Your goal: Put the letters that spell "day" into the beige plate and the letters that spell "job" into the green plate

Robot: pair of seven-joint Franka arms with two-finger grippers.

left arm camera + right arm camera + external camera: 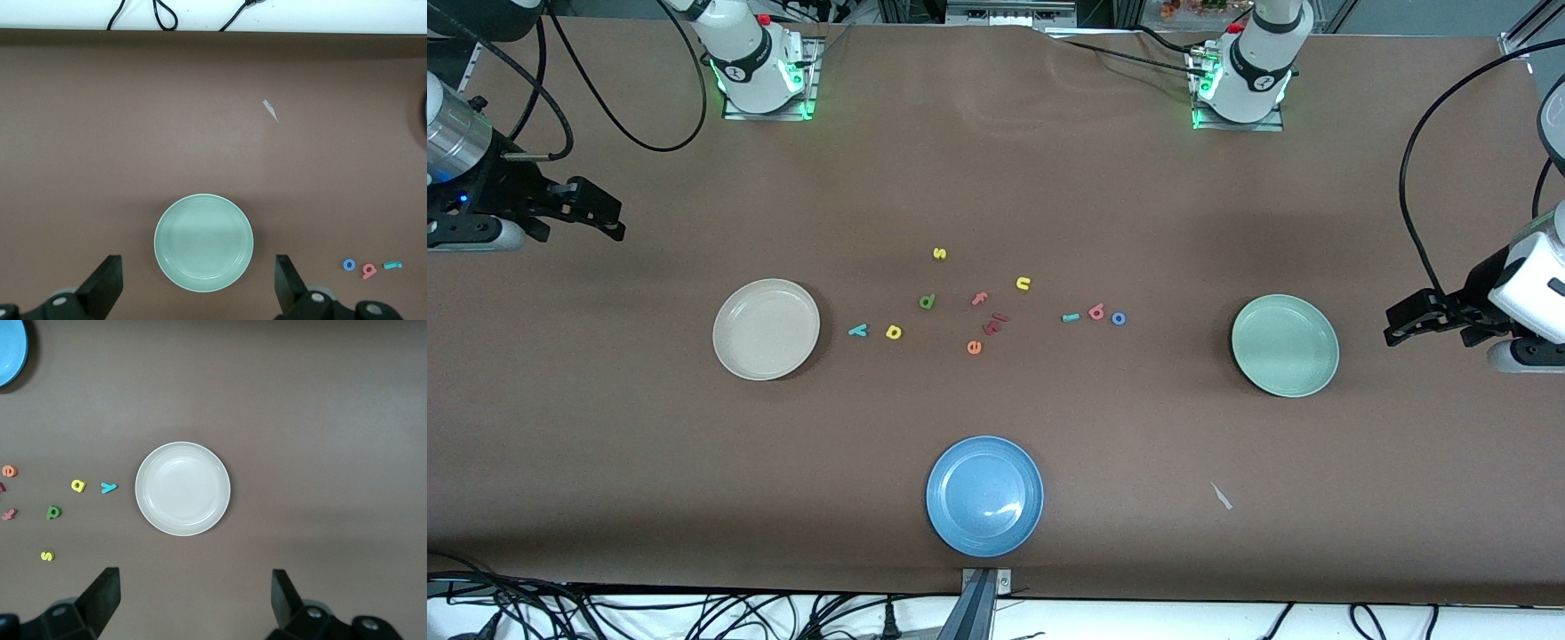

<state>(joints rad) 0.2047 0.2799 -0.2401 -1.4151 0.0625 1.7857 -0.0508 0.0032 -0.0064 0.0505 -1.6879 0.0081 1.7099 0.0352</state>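
The green d (927, 301), yellow a (894, 332) and teal y (857, 331) lie on the worktop (996, 178) just beside the beige plate (766, 329), toward the right arm's end. The right end effector (596, 212) hangs nearest them, wide open and empty; the left end effector (1414, 322), near the green plate (1285, 345), likewise waits wide and empty

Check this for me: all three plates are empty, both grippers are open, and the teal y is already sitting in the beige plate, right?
Not quite. The teal y lies on the table beside the beige plate, not in it; the front view and right wrist view show this. The rest holds: the beige, green plate and blue plate are empty, and the left gripper and right gripper are open.
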